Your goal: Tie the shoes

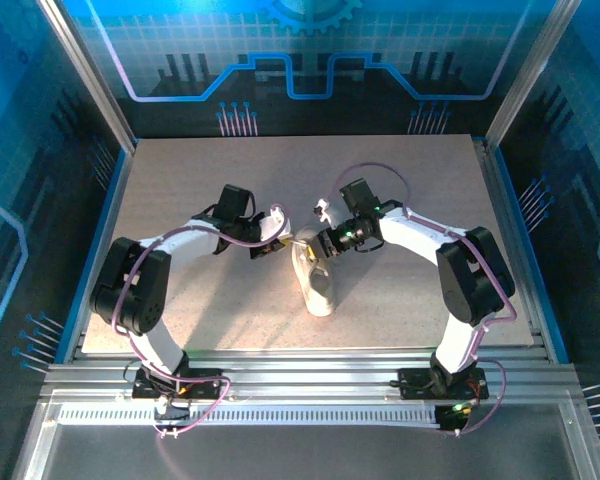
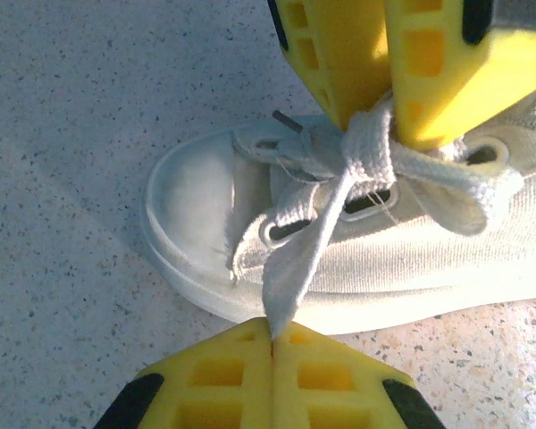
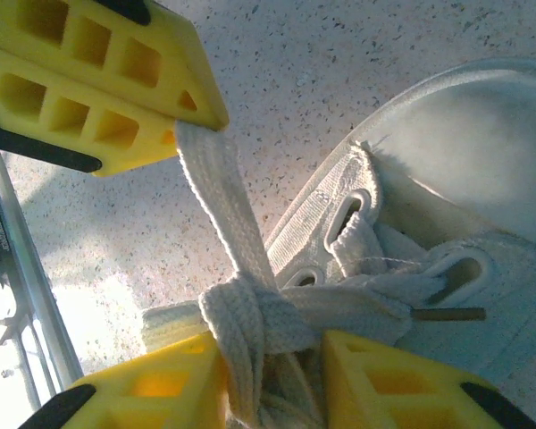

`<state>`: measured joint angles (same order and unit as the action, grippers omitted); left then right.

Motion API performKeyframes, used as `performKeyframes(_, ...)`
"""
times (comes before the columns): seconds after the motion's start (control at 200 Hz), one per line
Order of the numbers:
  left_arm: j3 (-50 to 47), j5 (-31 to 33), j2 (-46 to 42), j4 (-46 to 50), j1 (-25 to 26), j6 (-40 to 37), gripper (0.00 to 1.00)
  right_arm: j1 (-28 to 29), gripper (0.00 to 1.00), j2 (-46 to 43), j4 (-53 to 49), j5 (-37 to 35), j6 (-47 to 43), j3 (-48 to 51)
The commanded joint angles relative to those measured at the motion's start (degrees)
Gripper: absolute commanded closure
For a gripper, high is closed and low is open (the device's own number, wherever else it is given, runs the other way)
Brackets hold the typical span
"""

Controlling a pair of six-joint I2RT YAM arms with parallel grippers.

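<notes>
One white sneaker (image 1: 315, 280) lies on one table (image 1: 210, 170). There are two robot arms, the left arm (image 1: 150, 290) and the right arm (image 1: 460, 270). Each carries one gripper, the left gripper (image 2: 272, 332) and the right gripper (image 3: 272, 357), and each gripper has two yellow fingers (image 2: 205, 384), four in all. The left wrist view gives four eyelets (image 2: 290, 231), one free lace strand (image 2: 295, 268), one knot (image 2: 366, 143) and one dark lace tip (image 2: 286, 120).
</notes>
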<state>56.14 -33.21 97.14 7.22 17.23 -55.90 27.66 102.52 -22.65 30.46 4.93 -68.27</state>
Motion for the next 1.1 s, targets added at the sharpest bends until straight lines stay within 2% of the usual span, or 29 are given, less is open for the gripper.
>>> performKeyframes(0.0, -1.33, 0.02, -1.93, 2.09, -0.95, -1.32, 1.00, -0.79, 0.68, -2.03, -1.23, 0.13, -0.97, 0.77)
performKeyframes(0.425, -4.61, 0.47, -5.29, 2.27, -2.73, -0.88, 1.00, -1.07, 0.68, -2.15, -1.57, 0.65, -1.10, 1.30)
performKeyframes(0.495, -4.63, 0.59, -5.21, 2.36, -2.73, -0.57, 1.00, -1.03, 0.65, -2.19, -1.98, 1.22, -1.28, 0.89)
performKeyframes(0.575, -4.60, 0.73, -5.45, 2.36, -2.69, 0.02, 0.79, -1.15, 0.59, -2.62, -3.67, 1.28, -1.77, -0.36)
performKeyframes(0.725, -5.94, 1.26, -7.95, 1.13, -2.73, 2.12, 0.63, -2.53, 0.55, -4.70, -7.58, 2.69, -3.07, -2.98)
performKeyframes(0.921, -8.40, 2.57, -13.69, 1.13, -1.94, 9.51, 0.57, -5.72, 0.53, -7.40, -9.04, 5.00, -2.64, -3.37)
performKeyframes(1.091, -7.68, 6.65, -15.16, 0.57, 4.31, 19.34, 0.56, -6.70, 0.56, -6.32, -5.91, 3.89, 1.14, -2.42)
